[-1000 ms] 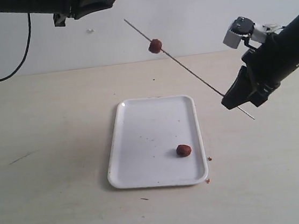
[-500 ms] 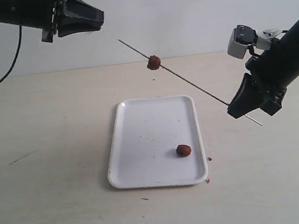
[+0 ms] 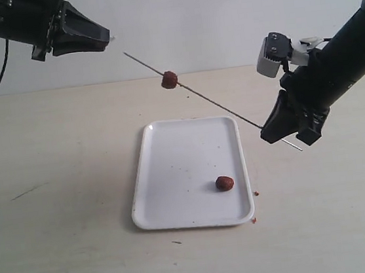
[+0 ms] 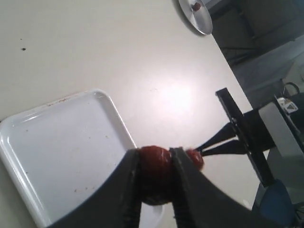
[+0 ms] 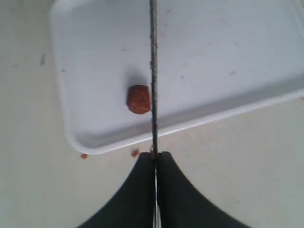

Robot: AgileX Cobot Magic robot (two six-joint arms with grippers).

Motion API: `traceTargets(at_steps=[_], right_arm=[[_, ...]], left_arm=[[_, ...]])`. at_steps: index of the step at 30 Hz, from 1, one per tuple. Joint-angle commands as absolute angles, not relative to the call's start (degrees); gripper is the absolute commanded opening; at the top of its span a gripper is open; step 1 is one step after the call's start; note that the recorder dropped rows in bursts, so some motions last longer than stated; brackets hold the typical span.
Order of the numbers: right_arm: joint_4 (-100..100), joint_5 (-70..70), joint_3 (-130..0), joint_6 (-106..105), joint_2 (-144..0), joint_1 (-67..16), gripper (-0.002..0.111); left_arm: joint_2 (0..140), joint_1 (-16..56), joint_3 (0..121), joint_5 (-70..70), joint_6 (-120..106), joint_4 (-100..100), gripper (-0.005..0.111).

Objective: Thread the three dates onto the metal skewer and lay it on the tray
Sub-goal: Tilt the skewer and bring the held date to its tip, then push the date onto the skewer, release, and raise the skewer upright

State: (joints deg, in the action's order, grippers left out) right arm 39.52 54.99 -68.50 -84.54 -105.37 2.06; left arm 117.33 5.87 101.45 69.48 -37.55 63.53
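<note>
Our right pincer (image 3: 265, 130) is clamped shut on the lower end of the metal skewer (image 3: 218, 105), which slants up through the air above the table (image 3: 60, 223) with one threaded date (image 3: 169, 80) near its free tip. Our left pincer (image 4: 155, 159) grips a second date (image 4: 154, 178) between narrow jaws, high up and just beside that tip. We see the third date (image 3: 225, 183) lying on the tray (image 3: 173, 170) near its near right corner, with reddish crumbs (image 3: 255, 193) on the table just off that corner.

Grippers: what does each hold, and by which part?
Left gripper: a date, by its sides. Right gripper: the metal skewer, near its lower end.
</note>
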Motion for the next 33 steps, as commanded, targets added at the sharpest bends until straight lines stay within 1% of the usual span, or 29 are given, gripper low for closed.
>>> traceTargets(at_steps=[1,6,15,25,33], right_arm=[[36.9,50.5,-68.3,-78.3,-104.8,1.9,0.0],[39.4,55.8,-68.3,-84.9,-104.8,1.9,0.0],[40.6,56.9,-68.3,-85.8,-104.8,1.9,0.0],[42.1,57.2,-68.3,-85.9,-104.8,1.9,0.0],[43.0,60.1,-68.3,-88.5,-104.8,1.9,0.0]], left_arm=[[115.4,6.3,101.5,70.0,-35.5,60.5,0.02],[114.1,7.2,101.5,70.0,-34.8,58.9,0.02],[113.9,10.6,101.5,70.0,-34.3,57.3,0.02],[114.0,10.7,101.5,70.0,-34.5,55.1,0.02],[114.0,10.7,101.5,70.0,-35.7,56.1,0.02]])
